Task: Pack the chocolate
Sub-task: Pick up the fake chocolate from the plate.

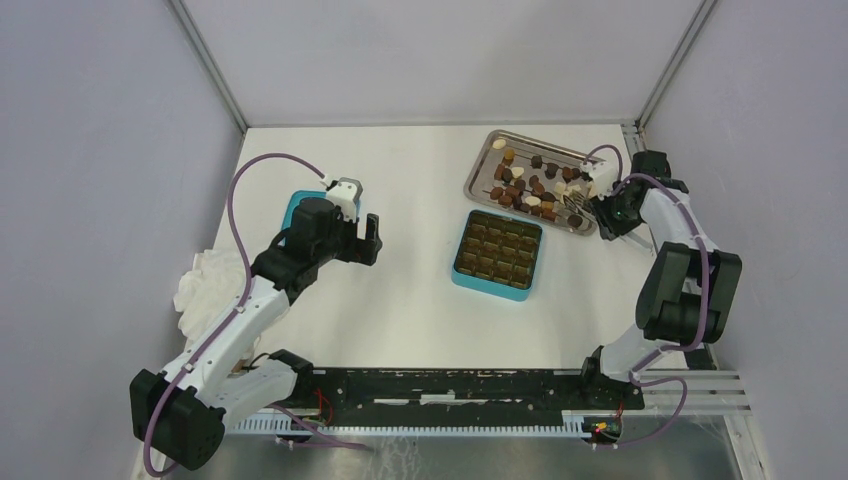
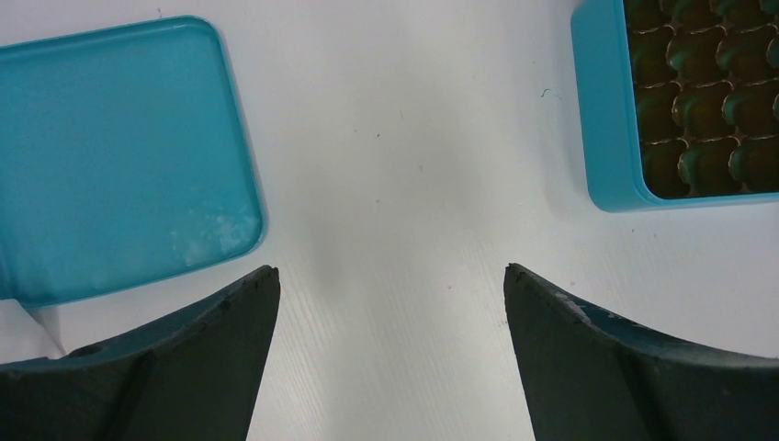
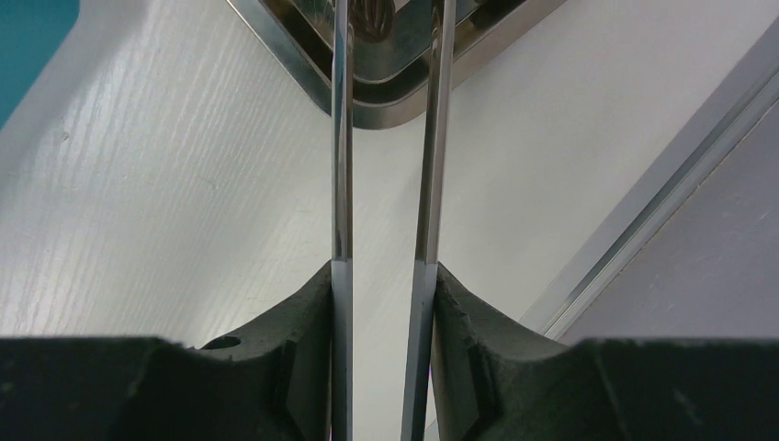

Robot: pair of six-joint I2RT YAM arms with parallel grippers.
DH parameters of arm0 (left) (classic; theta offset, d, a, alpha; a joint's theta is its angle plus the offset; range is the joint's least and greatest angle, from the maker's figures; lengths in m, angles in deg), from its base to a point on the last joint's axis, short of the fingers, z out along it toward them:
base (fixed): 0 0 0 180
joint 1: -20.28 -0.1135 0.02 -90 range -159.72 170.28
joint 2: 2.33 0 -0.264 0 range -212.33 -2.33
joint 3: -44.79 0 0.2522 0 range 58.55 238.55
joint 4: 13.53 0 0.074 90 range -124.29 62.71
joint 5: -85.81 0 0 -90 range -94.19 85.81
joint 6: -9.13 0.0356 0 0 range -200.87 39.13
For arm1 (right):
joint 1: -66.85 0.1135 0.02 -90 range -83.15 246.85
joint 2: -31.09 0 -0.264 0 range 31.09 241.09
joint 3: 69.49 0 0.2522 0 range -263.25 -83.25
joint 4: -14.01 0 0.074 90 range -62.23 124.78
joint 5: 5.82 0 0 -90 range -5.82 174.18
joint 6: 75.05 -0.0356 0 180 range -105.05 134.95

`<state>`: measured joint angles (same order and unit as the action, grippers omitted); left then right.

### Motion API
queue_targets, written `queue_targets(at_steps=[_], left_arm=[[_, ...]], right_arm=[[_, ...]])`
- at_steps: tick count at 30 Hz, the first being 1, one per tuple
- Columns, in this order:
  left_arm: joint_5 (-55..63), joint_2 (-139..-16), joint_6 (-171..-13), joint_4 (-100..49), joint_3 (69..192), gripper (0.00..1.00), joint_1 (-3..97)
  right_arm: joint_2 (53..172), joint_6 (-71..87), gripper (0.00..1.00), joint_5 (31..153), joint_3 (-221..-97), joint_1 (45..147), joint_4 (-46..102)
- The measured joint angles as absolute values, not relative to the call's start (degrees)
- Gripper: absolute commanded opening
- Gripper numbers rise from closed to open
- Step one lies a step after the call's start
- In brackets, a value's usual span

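Observation:
The chocolate point(image 1: 525, 180), many small dark, light brown and cream pieces, lies on a steel tray point(image 1: 478, 163) at the back right. My right gripper point(image 1: 603, 212) point(image 3: 383, 271) is shut on long metal tweezers point(image 1: 578, 205) point(image 3: 342, 138), whose arms reach over the tray's near corner point(image 3: 367, 101). A brown piece point(image 3: 373, 18) shows between the arms at the frame's top edge; whether it is pinched I cannot tell. The teal box point(image 1: 497, 249) point(image 2: 602, 110) with its brown gridded insert sits mid-table. My left gripper point(image 1: 366, 238) point(image 2: 390, 276) hangs open over bare table, left of the box.
The teal lid point(image 1: 296, 205) point(image 2: 119, 156) lies flat at the left, partly under my left arm. A crumpled white cloth point(image 1: 205, 285) sits at the table's left edge. A metal rail point(image 3: 643, 220) and grey walls bound the right side.

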<state>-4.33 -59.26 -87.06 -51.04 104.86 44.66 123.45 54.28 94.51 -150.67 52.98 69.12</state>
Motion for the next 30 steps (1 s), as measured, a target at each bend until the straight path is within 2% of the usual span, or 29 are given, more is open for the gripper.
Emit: queue_targets(at_steps=[30], left_arm=[[-5.19,-59.81,-87.02,-51.06,104.86,0.94,44.66]], right_arm=[[132.39,54.24,0.44,96.39,-158.69,53.33,69.05]])
